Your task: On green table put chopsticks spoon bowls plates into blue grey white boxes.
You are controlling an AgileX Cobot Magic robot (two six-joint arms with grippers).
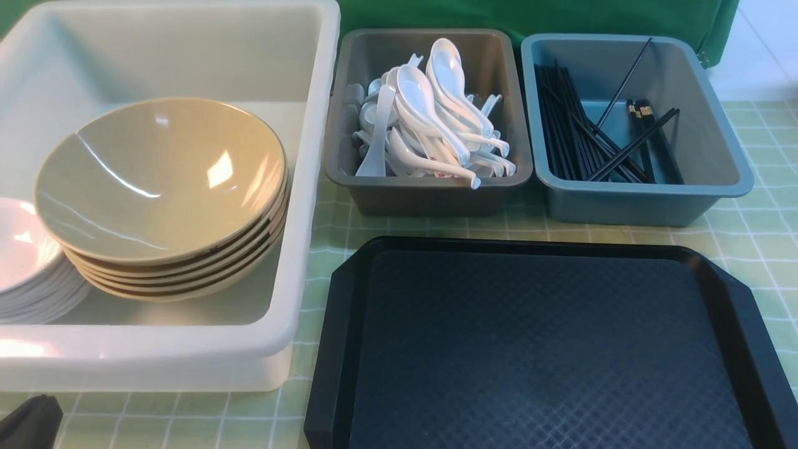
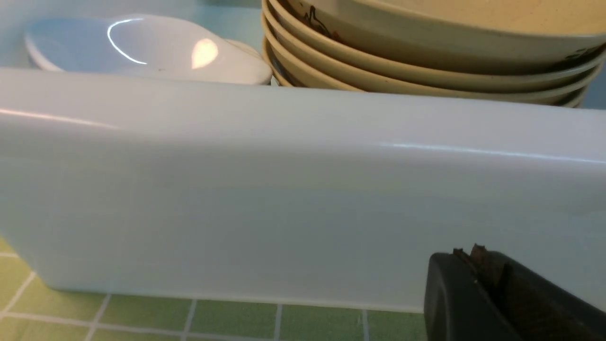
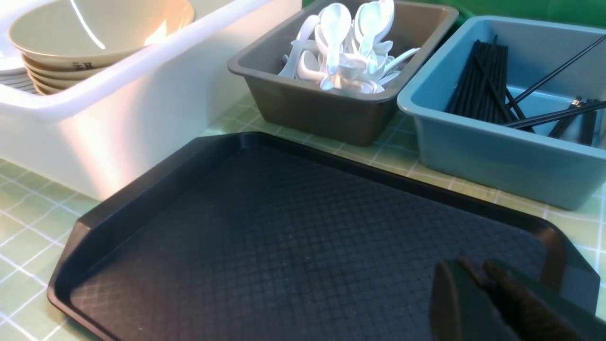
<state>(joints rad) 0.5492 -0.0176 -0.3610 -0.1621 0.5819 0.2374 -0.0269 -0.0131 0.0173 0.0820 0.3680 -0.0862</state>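
**Tableware sorted into three tubs; black tray stands bare**

On the green-checked counter (image 1: pixel 754 243), a stack of tan bowls (image 1: pixel 162 187) sits in the large white box (image 1: pixel 299 262) along the counter's left side, beside a pile of small white plates (image 1: pixel 28 262) against the box's left wall. White spoons (image 1: pixel 430 118) are heaped in the grey box (image 1: pixel 430 196) at the back middle, and black chopsticks (image 1: pixel 586 134) lie in the blue box (image 1: pixel 648 202) toward the back right corner. The black tray (image 1: pixel 536 349) in front of them holds nothing.

The left claw (image 2: pixel 478 284) rests low at the counter's near left edge, just outside the white box's front wall, jaws together and empty. The right claw (image 3: pixel 478 293) hovers over the tray's near right corner, its jaws all but closed, gripping nothing.

The glazed bowls and plates look heavy, stiff, slippery and breakable; a pinch across the rim, one wall between the jaws, seems the soundest hold, lifting one piece at a time. The spoons look light but slick, best taken across the handle. The chopsticks are thin, rigid and prone to roll, so a grip near mid-length would likely keep them level.
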